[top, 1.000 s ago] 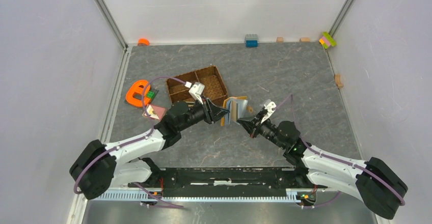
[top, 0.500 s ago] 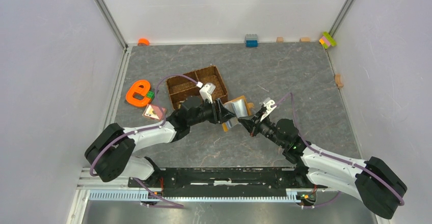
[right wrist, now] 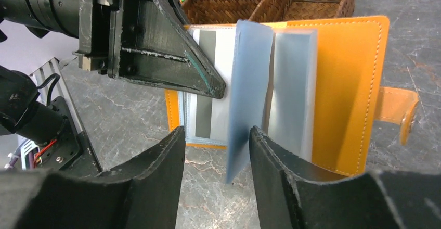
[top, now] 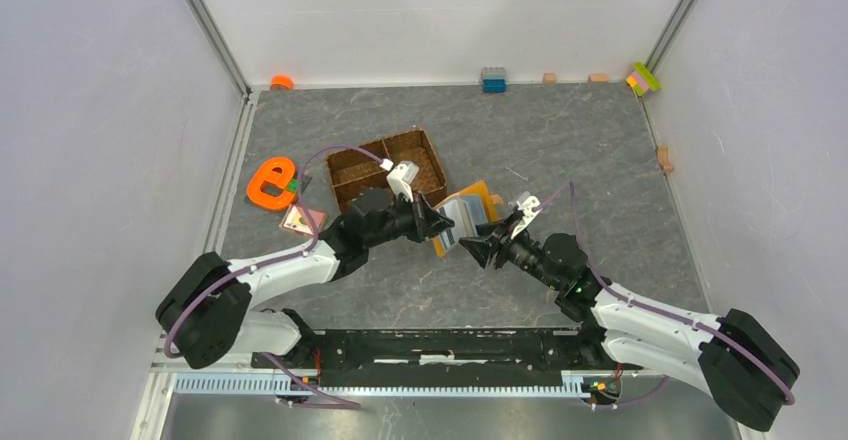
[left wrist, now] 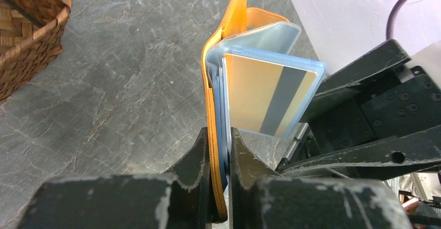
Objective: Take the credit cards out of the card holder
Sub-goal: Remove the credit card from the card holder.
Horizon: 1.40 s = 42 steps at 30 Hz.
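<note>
My left jaws pinch the open card holder [right wrist: 348,83] by its orange cover, mid counter [top: 560,140]; my right jaws stand spread around a sleeve [right wrist: 248,83]. Closing there risks tugging sleeve, not card [left wrist: 260,93].

The woven tray [left wrist: 31,36] runs off the left wrist view's edge. The card holder [left wrist: 236,10] has its lower edge buried between the fingers of the left gripper [left wrist: 219,135]. Between the fingers of the right gripper [right wrist: 217,135] a pale sleeve [right wrist: 248,93] hangs blurred; touching or not, I can't tell. A left finger [right wrist: 171,57] hides part of a striped card [right wrist: 207,114]
</note>
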Available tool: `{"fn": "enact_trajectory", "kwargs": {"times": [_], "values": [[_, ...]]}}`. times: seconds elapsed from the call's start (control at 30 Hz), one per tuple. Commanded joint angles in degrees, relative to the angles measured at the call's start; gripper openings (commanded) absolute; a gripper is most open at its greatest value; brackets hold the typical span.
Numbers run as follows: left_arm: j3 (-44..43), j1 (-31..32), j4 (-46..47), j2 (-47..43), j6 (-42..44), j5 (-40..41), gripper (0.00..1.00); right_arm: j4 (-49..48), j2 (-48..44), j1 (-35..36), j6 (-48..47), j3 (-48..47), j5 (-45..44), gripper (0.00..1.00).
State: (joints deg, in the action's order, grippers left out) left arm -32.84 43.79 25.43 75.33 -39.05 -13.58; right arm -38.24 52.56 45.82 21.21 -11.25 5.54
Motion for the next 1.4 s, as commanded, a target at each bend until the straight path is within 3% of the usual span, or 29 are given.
{"fn": "enact_trajectory", "kwargs": {"times": [0.0, 0.23, 0.5, 0.73, 0.9, 1.0, 1.2, 1.37], "values": [[-0.48, -0.02, 1.88, -3.99, 1.44, 0.39, 0.02, -2.5, -0.2, -0.25, -0.74, -2.54, 1.14, 0.56], [-0.34, -0.8, 1.97, -4.74, 0.97, -1.4, 0.02, -6.54, -3.86, -0.19, -1.53, -0.12, 2.89, 0.61], [0.37, -2.68, 5.07, -5.14, -0.19, -8.51, 0.02, -15.34, -5.35, -0.21, -2.06, 1.49, 15.47, 0.53], [0.81, -3.87, 10.58, -3.7, -3.15, -16.15, 0.02, -12.45, -5.17, -0.21, -2.33, 0.94, 12.06, 0.45], [0.55, -4.54, 14.78, -1.45, -6.29, -21.03, 0.02, -13.7, -6.36, -0.18, -2.27, 1.47, 12.66, 0.49], [1.21, -5.27, 16.14, -1.67, -7.47, -20.97, 0.02, -12.5, -8.46, -0.22, -2.21, 2.05, 9.12, 0.57], [2.84, -6.51, 17.25, -3.57, -7.93, -20.12, 0.02, -1.23, -12.9, -0.3, -2.1, 1.4, -9.75, 0.6], [2.96, -7.04, 16.54, -4.31, -7.48, -20.42, 0.02, -0.08, -16.91, -0.44, -2.73, 2.42, -13.25, 0.69]]}}
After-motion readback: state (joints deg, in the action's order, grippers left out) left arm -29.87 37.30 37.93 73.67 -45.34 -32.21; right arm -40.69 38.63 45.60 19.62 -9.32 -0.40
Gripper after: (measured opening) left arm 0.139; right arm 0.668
